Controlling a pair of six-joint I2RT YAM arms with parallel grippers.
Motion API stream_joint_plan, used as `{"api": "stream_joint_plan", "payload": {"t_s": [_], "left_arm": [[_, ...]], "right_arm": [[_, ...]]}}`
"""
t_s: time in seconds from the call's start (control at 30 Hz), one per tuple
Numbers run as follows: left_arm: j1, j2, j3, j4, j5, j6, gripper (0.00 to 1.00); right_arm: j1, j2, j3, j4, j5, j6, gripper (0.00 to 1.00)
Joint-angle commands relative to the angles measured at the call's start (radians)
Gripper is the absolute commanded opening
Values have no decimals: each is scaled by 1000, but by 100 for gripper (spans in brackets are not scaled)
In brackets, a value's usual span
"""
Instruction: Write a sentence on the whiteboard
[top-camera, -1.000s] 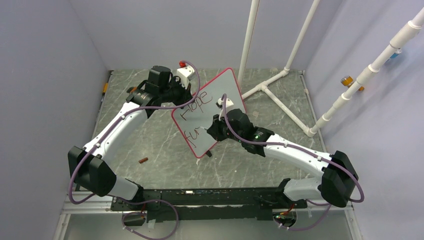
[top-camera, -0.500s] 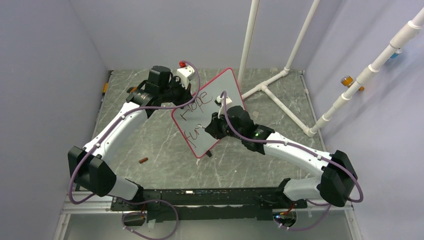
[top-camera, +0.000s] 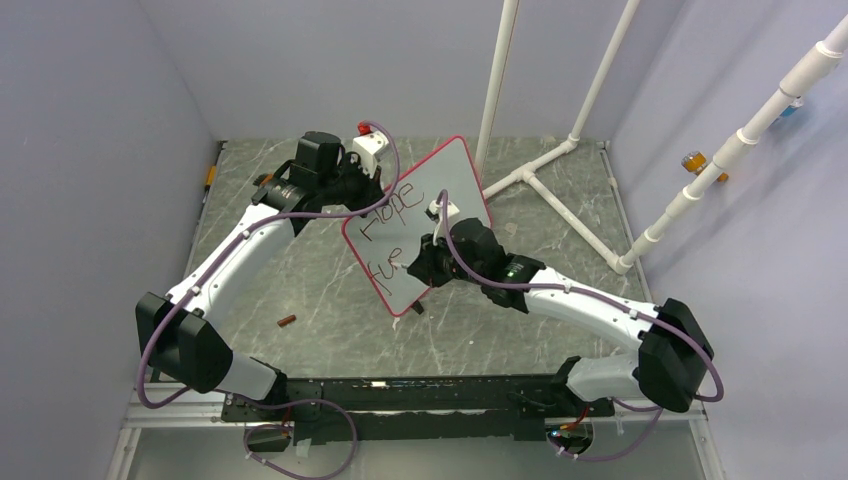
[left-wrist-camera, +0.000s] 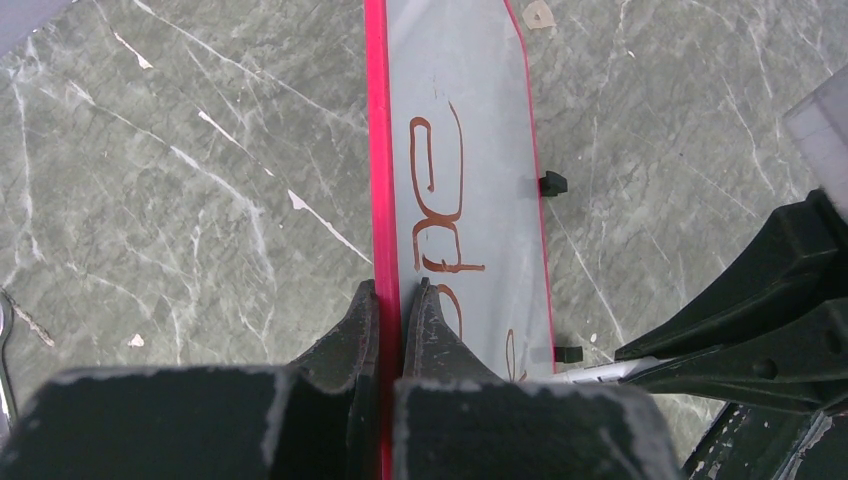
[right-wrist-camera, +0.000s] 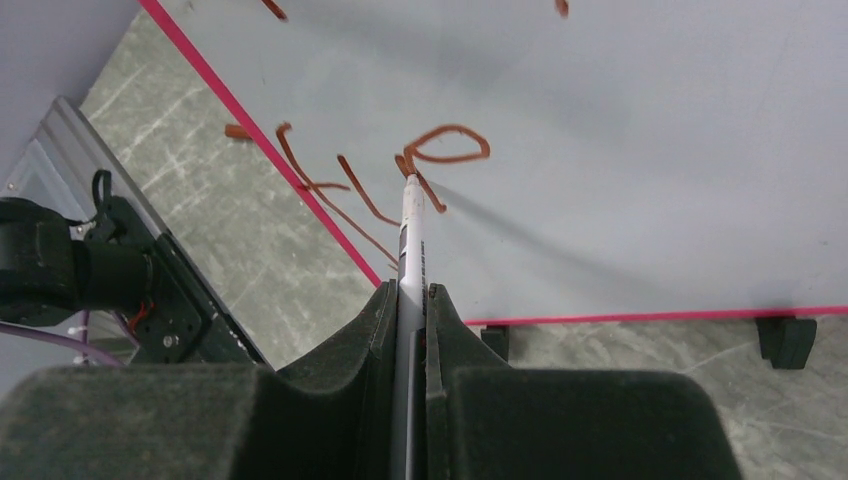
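The pink-red-framed pale grey whiteboard (top-camera: 452, 176) bears a red-brown sentence (top-camera: 392, 212); the table (top-camera: 300, 285) is white-veined grey.

The left arm (top-camera: 240, 245) reaches to the left edge of the whiteboard (top-camera: 445, 175), the left gripper (left-wrist-camera: 392, 292) pinched on that edge. The right arm (top-camera: 580, 300) extends to the whiteboard's front, the right gripper (right-wrist-camera: 410, 292) closed on a marker (right-wrist-camera: 411, 225) whose tip touches the whiteboard.

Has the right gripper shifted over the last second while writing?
Yes, slightly. In the top view the right gripper, jaws shut on the marker, has slid down the whiteboard, away from the white pipe frame and toward the table's near edge.
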Motion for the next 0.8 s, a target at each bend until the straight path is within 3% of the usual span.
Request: {"api": "stream_joint_plan", "payload": {"t_s": [0.0,0.47,0.77], "left_arm": [[-11,-6,-9,-58,-60,111,0],[-11,-9,-10,-58,-59,110,0],[-10,-14,-10,-57,-62,110,0]], "right_arm": [[1,-9,-47,27,70,4,0],[-11,-60,-6,-38,180,-19,0],[-10,-134,36,-70,143,-39,0]]}}
